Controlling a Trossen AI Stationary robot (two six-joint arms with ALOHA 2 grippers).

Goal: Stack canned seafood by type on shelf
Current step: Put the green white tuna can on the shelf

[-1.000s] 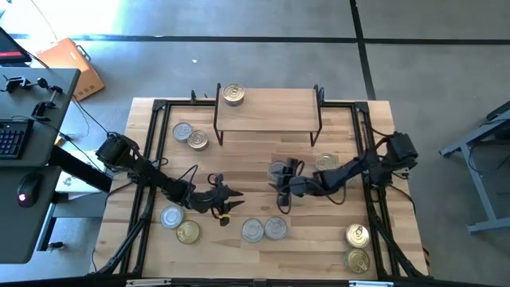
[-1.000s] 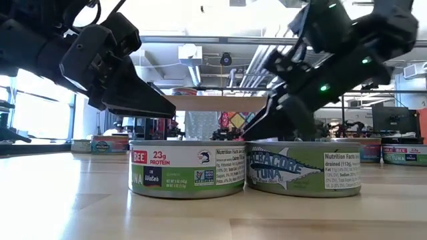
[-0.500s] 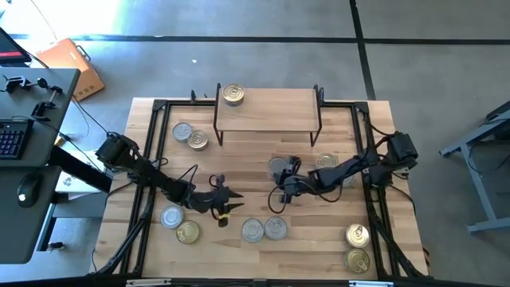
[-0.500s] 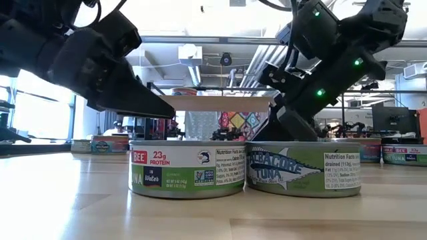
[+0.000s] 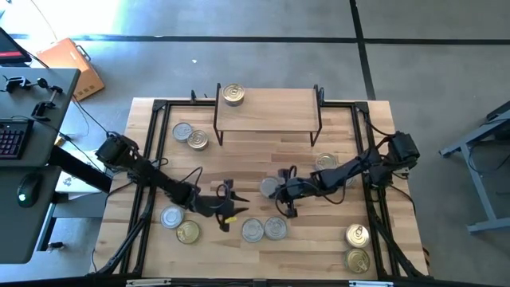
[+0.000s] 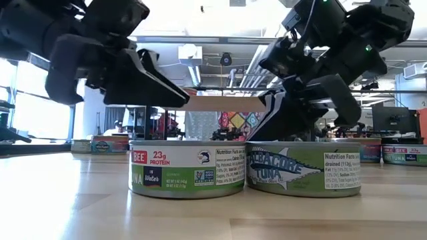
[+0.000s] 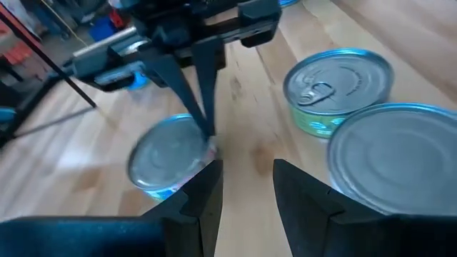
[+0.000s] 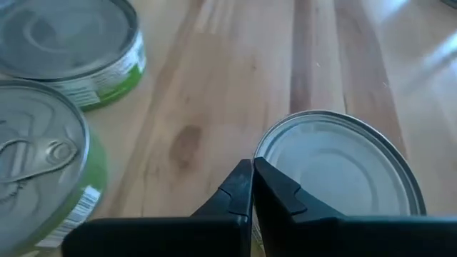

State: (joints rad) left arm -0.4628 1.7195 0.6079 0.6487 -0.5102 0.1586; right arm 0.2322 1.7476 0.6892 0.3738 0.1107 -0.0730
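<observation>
Tins (image 8: 335, 168) have shiny metal lids and glossy paper labels; the tabletop (image 8: 214, 86) is smooth, pale wood.

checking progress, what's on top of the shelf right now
One gold-lidded can sits at the left end of the shelf; the rest of its top looks bare. Anything beneath is hidden.

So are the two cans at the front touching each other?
Touching. The low view shows the Bee can and the Albacore can pressed side by side, no gap between them.

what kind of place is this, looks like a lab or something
Probably a robotics lab or workshop. A bare concrete floor surrounds the slatted wooden table, a desk with a keyboard stands beside it, and the low view shows exposed ceiling ducts behind.
</observation>
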